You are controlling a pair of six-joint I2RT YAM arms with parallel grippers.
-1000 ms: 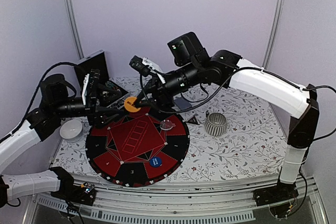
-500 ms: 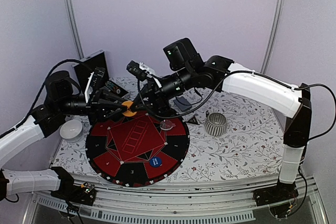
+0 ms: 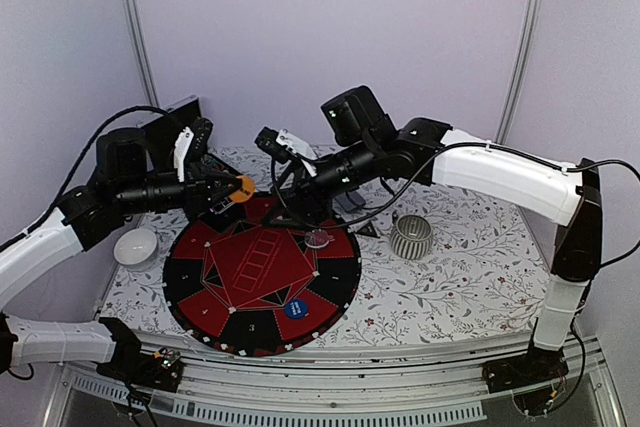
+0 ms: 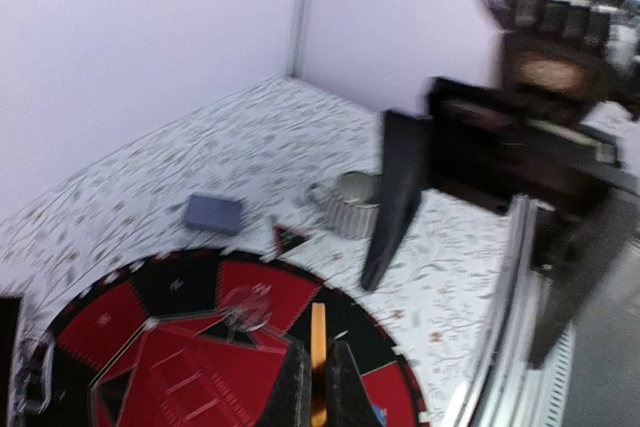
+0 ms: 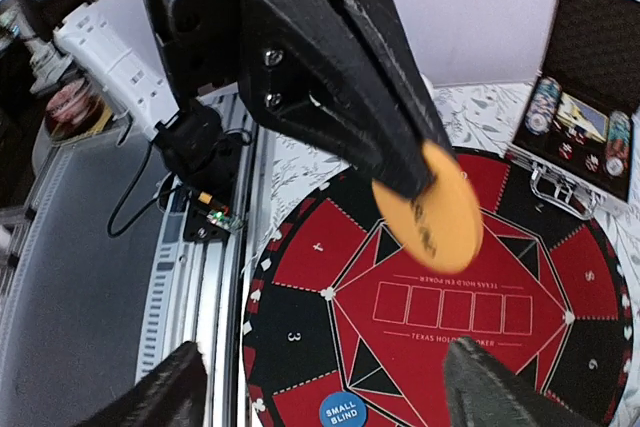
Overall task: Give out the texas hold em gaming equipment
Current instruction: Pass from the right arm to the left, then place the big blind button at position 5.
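Floral table (image 3: 450,277) with a round red-black mat (image 3: 215,292); the orange disc (image 3: 241,187) is now in your left gripper.
Your left gripper (image 3: 230,190) is clamped tight on the disc, which sits edge-on between its fingers, in the air over the mat's far-left rim. Your right gripper (image 3: 280,187) is spread wide and holds nothing, just beside the disc but off it. A second ago the right had the disc pinched and the left was spread wide. Half a second ago both met at it.
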